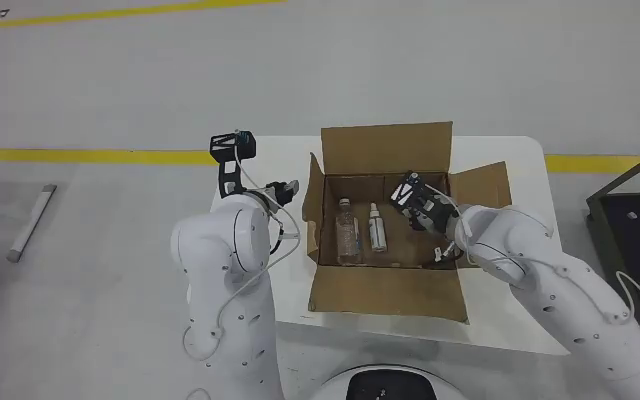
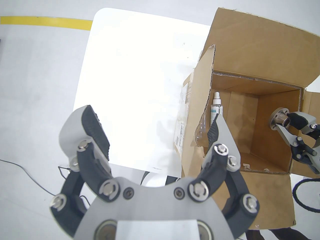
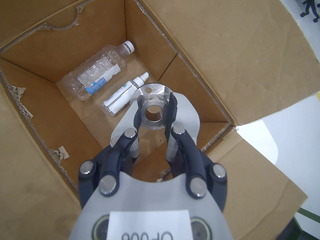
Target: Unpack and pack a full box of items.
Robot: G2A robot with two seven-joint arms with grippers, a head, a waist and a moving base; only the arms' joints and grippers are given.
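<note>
An open cardboard box (image 1: 390, 290) stands on the white table (image 1: 520, 160). On its floor lie a clear plastic bottle (image 3: 96, 72) (image 1: 347, 230) and a small white spray bottle (image 3: 125, 93) (image 1: 377, 227) (image 2: 216, 106). My right gripper (image 3: 155, 112) (image 1: 412, 195) hangs over the box's right side, shut on a round metal flange (image 3: 152, 107) (image 2: 278, 119) by its hub. Left of the box, over bare table, my left gripper (image 2: 157, 126) (image 1: 283, 190) is open with nothing between its fingers.
All the box's flaps (image 3: 225, 38) are folded outward, with torn edges on the left wall (image 2: 203, 96). White tabletop (image 2: 130, 96) stretches left of the box. A yellow line (image 1: 100, 156) crosses the floor behind, and a dark frame (image 1: 615, 215) stands at the far right.
</note>
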